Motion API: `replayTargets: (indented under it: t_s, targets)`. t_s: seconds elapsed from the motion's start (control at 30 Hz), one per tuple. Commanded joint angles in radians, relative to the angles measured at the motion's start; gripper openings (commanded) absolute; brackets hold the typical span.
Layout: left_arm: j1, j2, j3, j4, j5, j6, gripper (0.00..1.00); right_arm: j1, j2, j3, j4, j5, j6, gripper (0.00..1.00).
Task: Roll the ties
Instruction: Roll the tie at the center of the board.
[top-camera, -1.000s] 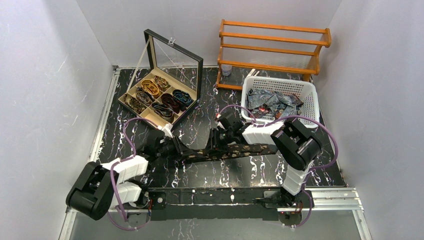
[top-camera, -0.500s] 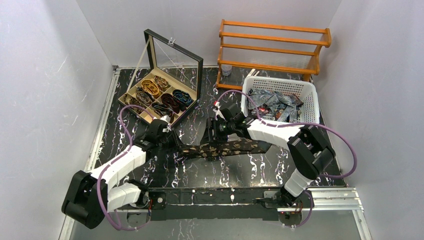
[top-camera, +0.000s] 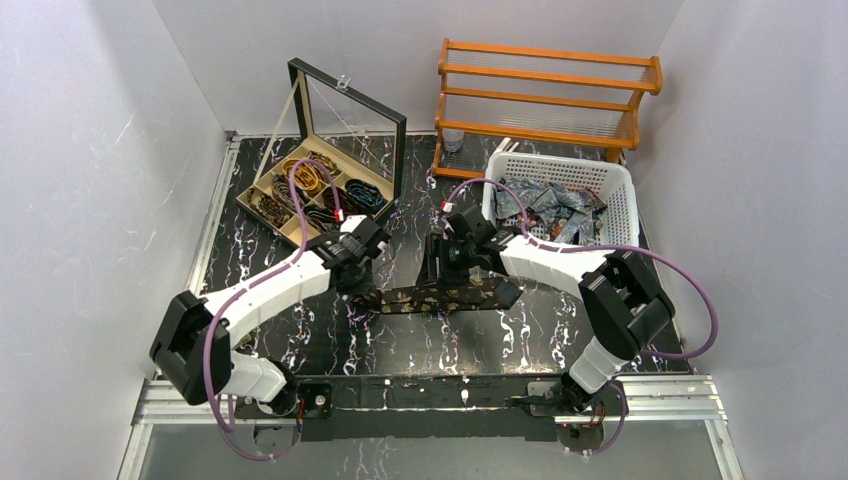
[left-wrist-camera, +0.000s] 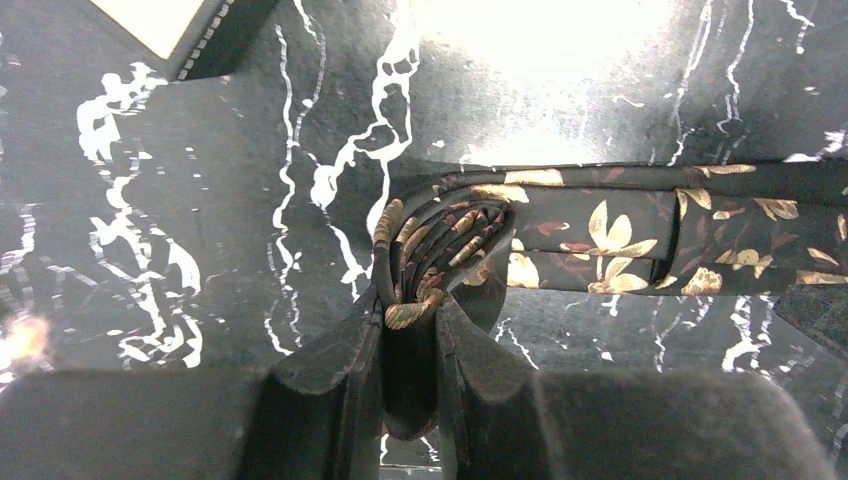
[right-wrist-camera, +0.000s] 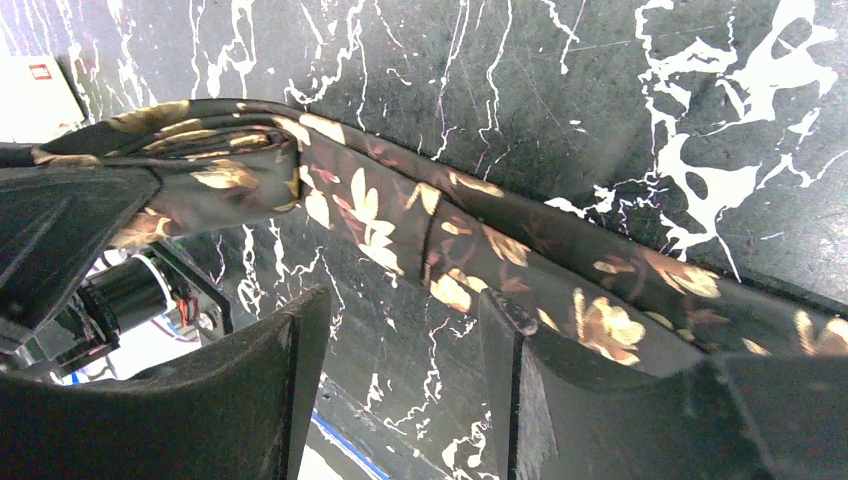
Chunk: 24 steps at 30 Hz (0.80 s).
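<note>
A dark tie with gold flowers lies flat across the middle of the table. Its left end is wound into a small coil. My left gripper is shut on that coil's inner layers, and the loose strip runs off to the right. My right gripper hovers over the strip's middle. In the right wrist view it stands open with only bare table between the fingers. The strip passes just beyond its fingertips, over the right finger.
An open display box at the back left holds several rolled ties in compartments, close behind my left arm. A white basket at the back right holds loose ties. A wooden rack stands against the far wall.
My left gripper has travelled right and away from me with the tie's end, so the flat strip is shorter. My right gripper has opened wider and shifted slightly right.
</note>
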Motion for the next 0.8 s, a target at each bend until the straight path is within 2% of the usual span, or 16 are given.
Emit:
replayTargets:
  t_s: [0.0,0.23,0.5,0.6,0.77]
  targets:
    - [-0.065,0.066,0.1,-0.178,-0.206,-0.044,0.0,-0.015,-0.03,-0.02,-0.014,0.028,0.023,0.65]
    - [-0.145,0.208,0.225,-0.293,-0.321,-0.11,0.0,-0.042,-0.05,-0.048,-0.017,0.049,0.051,0.66]
    - [-0.22,0.371,0.346,-0.337,-0.355,-0.142,0.0,-0.107,-0.122,-0.131,0.024,0.041,0.1,0.67]
    - [-0.238,0.431,0.39,-0.34,-0.348,-0.138,0.08,-0.129,-0.136,-0.143,0.018,0.033,0.096,0.68]
    - [-0.259,0.507,0.462,-0.332,-0.315,-0.137,0.36,-0.153,-0.155,-0.161,0.014,0.024,0.092,0.69]
